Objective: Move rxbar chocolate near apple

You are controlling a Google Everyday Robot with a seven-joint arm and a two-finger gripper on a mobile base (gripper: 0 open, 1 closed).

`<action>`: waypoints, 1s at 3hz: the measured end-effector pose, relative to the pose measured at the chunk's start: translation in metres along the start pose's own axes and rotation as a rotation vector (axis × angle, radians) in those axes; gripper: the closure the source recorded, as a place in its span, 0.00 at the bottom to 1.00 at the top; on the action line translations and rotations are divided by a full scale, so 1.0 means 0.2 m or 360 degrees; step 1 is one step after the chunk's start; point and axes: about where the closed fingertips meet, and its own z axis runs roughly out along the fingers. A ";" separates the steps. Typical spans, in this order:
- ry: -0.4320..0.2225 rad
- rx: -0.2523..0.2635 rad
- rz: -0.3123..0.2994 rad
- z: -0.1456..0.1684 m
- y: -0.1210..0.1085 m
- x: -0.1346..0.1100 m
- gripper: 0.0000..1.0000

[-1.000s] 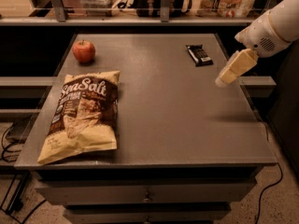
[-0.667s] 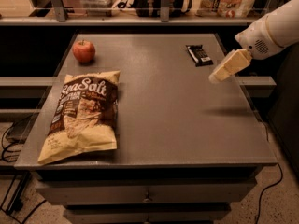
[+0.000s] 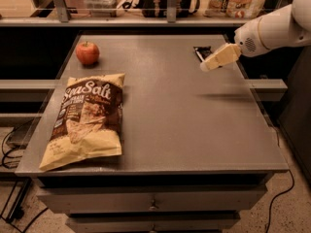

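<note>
Grey rectangular table (image 3: 175, 115): a large yellow-and-brown "Sea Salt" chip bag (image 3: 87, 118) lies front left. Cream gripper (image 3: 210, 64) on the white arm (image 3: 272, 29) hovers above the back right; it is empty, but whether it is open or closed cannot be told. Small round red apple (image 3: 87, 53) sits back left. Flat black-wrapped rxbar chocolate (image 3: 199, 52) lies back right, partly behind the gripper.

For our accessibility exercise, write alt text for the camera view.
A robot gripper hovers by a black rxbar at the far right of a table; an apple sits far left, a chip bag in front of it.
</note>
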 end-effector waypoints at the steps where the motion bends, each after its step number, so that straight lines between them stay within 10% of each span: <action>1: -0.0033 -0.0020 0.0060 0.16 -0.04 -0.03 0.00; 3: -0.0008 -0.0150 0.0132 0.45 -0.01 -0.04 0.00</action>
